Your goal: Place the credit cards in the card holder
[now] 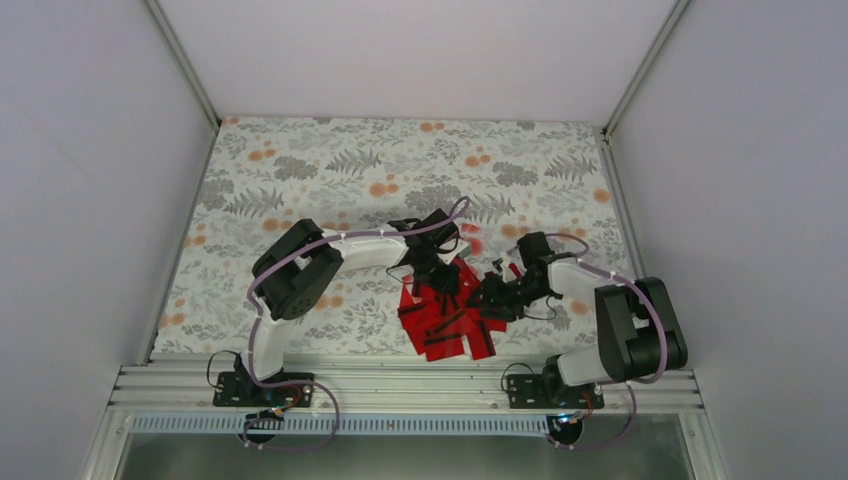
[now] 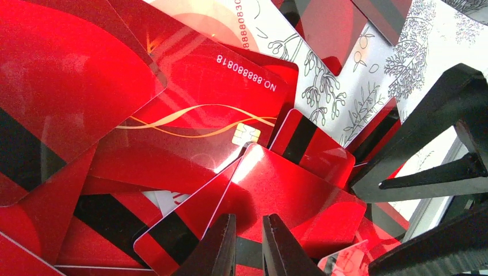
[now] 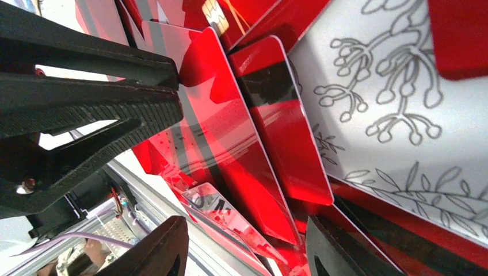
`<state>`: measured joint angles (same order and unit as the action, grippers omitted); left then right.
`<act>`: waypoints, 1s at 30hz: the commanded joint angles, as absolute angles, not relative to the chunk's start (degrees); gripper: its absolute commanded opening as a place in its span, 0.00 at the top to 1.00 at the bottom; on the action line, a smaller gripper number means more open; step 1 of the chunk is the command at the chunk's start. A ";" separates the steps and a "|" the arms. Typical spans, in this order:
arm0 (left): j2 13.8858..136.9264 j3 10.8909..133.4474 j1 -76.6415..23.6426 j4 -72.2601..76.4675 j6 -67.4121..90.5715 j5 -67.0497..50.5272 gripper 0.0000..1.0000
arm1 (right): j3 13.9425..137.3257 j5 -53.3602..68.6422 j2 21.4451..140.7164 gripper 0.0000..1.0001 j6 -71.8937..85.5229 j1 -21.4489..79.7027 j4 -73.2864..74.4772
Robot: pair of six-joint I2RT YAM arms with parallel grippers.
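Several red credit cards (image 1: 445, 322) with black stripes lie in a loose overlapping pile near the table's front edge. They fill the left wrist view (image 2: 190, 86) and the right wrist view (image 3: 230, 132). My left gripper (image 1: 437, 275) hangs low over the pile; its jaws are nearly together above a shiny red card (image 2: 293, 195), and nothing shows in the narrow gap. My right gripper (image 1: 492, 298) is at the pile's right side, partly open around the raised edges of red cards and a pale-faced card (image 3: 216, 210). The card holder is out of view.
The floral cloth (image 1: 330, 170) covers the table. White walls stand on three sides. A metal rail (image 1: 400, 385) runs along the front edge just below the pile. The two grippers are close together, and the right one's fingers (image 2: 437, 172) show in the left wrist view.
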<state>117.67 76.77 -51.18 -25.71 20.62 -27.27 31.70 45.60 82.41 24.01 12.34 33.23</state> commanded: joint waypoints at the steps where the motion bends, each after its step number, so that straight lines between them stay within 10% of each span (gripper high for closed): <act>1: 121.04 74.27 -51.59 -27.77 20.87 -23.69 0.86 | 30.72 43.04 80.03 0.47 25.45 13.27 35.43; 30: 119.50 71.14 -51.51 -25.28 21.94 -26.02 0.86 | 25.63 52.74 74.41 0.74 33.41 13.23 16.70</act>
<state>116.71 74.19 -50.92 -21.89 21.47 -28.23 25.69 50.83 75.72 32.93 12.84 20.34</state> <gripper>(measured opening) 0.139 0.266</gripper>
